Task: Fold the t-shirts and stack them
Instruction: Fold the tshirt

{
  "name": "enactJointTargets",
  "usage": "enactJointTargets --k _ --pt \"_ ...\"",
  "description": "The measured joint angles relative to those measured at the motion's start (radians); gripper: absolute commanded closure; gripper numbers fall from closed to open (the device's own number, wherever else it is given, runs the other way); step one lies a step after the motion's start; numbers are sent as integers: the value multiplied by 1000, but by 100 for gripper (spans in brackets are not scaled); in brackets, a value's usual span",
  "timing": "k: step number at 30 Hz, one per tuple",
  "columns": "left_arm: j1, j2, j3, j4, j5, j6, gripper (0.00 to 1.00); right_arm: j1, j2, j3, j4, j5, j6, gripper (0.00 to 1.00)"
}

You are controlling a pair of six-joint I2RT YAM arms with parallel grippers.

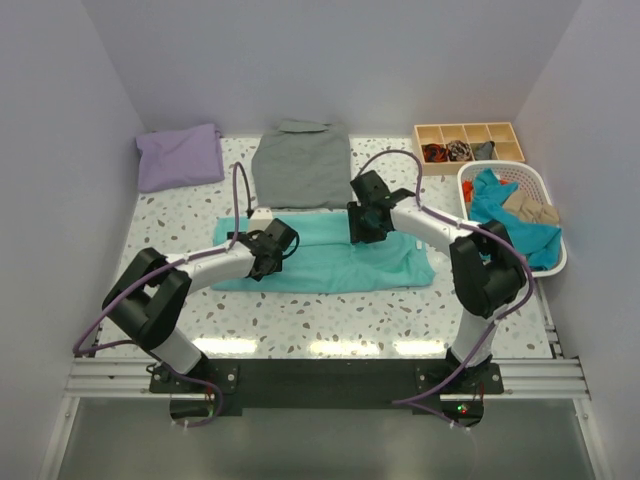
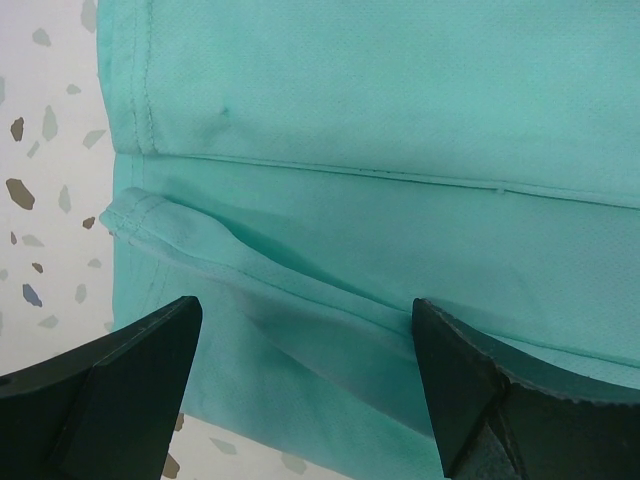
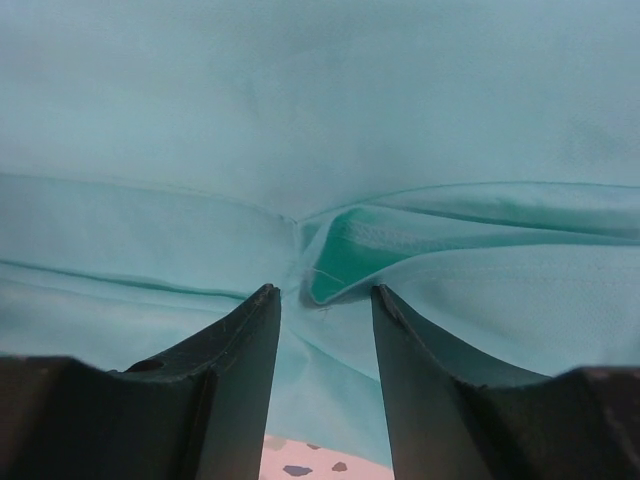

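Item: turquoise t-shirt [image 1: 335, 268], one, lying flat across the middle of the counter [image 1: 300, 320] as a long band already doubled lengthwise. Its left end is under the left arm and its right end stops short of the basket [image 1: 530, 178]. Left fingers [image 2: 110, 370]: spread wide, empty, poised low over the band's left end, where a stitched sleeve hem [image 2: 150, 205] curls up loose beside bare counter. Right fingers [image 3: 235, 370]: parted to a middling gap, nothing pinched between them, tips just short of a small puckered fold [image 3: 345, 250] in the cloth. Step in hand, by judgement: taking hold of the band to fold it crosswise into a compact packet. Handling note: each pair of fingers does best closing on all layers at an edge, not the top layer alone. The loose sleeve hem wants catching in the same pinch, else it is likely to trail out of the packet. Both holds should lift together and level so the band does not skew. Neighbours: lavender t-shirt [image 1: 180, 157], folded, far-left corner; grey folded garment [image 1: 302, 165], far centre, just beyond the band; wooden divided tray [image 1: 466, 127], far right; the basket, heaped with clothes, at the right edge. Open room: a bare strip of counter on the near side, between band and arm bases. There is little margin on the far side, where the grey garment lies close, and walls close in left and right.
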Motion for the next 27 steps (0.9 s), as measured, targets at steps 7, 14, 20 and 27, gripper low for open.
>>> enactJointTargets --k 7,14,20,27 --pt "1 5 0 1 0 3 9 18 21 15 -55 92 -5 99" --pt "2 8 0 1 0 4 9 31 21 32 -51 85 -20 100" --pt "3 11 0 4 0 4 9 51 21 64 -53 81 -33 100" --pt "5 11 0 7 0 4 9 84 18 67 -55 84 -32 100"
